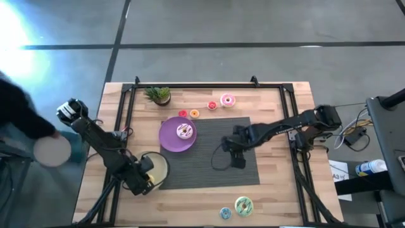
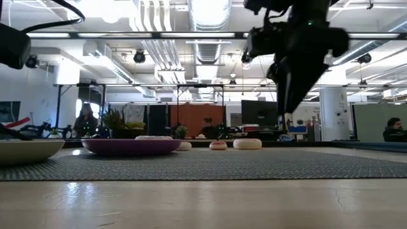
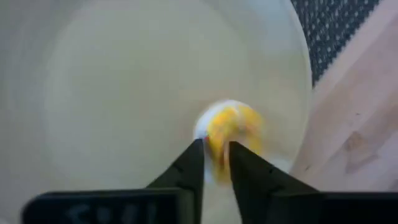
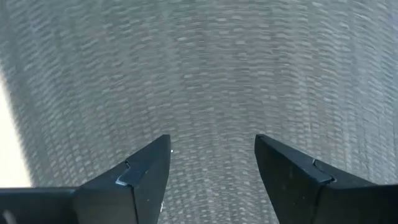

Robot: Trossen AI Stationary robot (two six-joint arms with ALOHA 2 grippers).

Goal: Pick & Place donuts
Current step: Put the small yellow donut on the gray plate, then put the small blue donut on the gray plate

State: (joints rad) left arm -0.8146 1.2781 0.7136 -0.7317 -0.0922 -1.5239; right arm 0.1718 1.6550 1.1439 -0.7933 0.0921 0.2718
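Note:
A small yellow donut shows blurred just past my left gripper's fingertips, over the pale yellow plate at the mat's near left corner. The tips stand slightly apart. My right gripper hangs open over the grey mat, nothing between its fingers. A pale donut with dark stripes lies on the purple plate. A pink donut, two red ones and an orange one rest on the wood behind the mat. Green and blue donuts lie near the front edge. My left gripper points down over the yellow plate, with the yellow donut's edge showing in the narrow gap between its tips. The donut is blurred, and I cannot tell whether the fingers touch it.
A small potted plant stands at the far left of the wooden table. Black frame rails run along the table's left and right sides. A person's sleeve and hand show beyond the left edge.

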